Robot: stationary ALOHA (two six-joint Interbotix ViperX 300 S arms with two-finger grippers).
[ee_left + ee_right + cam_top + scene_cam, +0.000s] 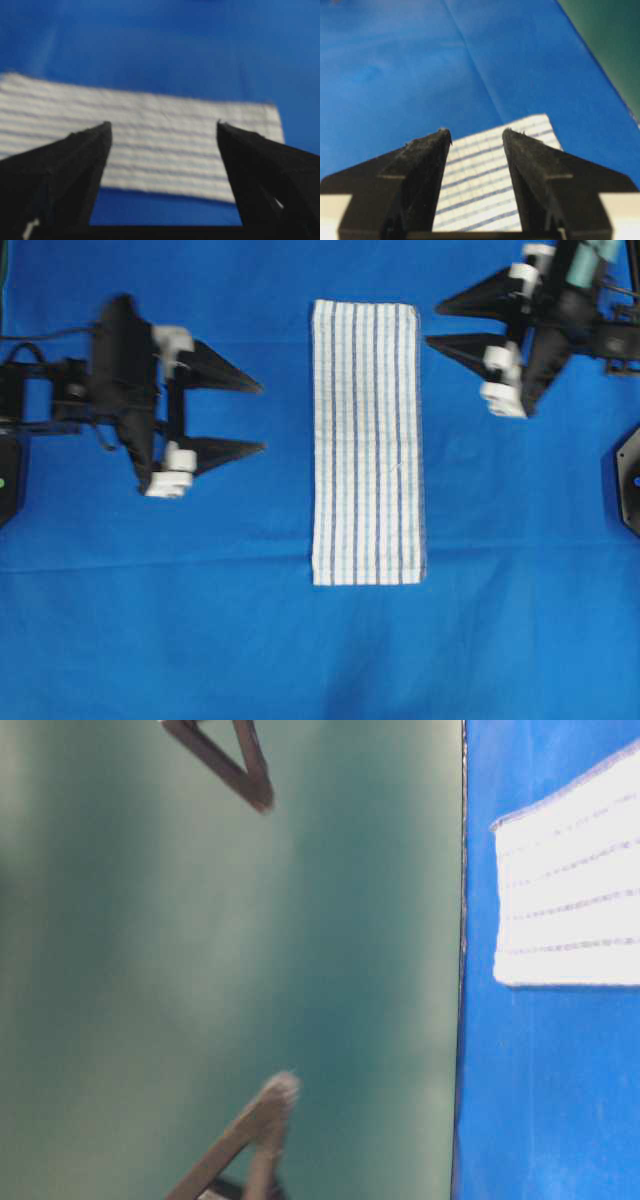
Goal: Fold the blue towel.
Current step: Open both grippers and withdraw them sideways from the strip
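Observation:
The blue towel [366, 443], white with thin blue stripes, lies flat as a long narrow rectangle in the middle of the cloth-covered table; it also shows in the other views [570, 900] [150, 150] [485, 185]. My left gripper [262, 417] hovers to the towel's left, open, with nothing between its fingers [163, 126]. My right gripper [432, 324] stands open to the right of the towel's far end, apart from it, its fingers framing the towel [476, 132].
A plain blue tablecloth [200, 620] covers the whole table. A black fixture [630, 475] sits at the right edge. In the table-level view a green wall [200, 940] lies beyond the table's edge.

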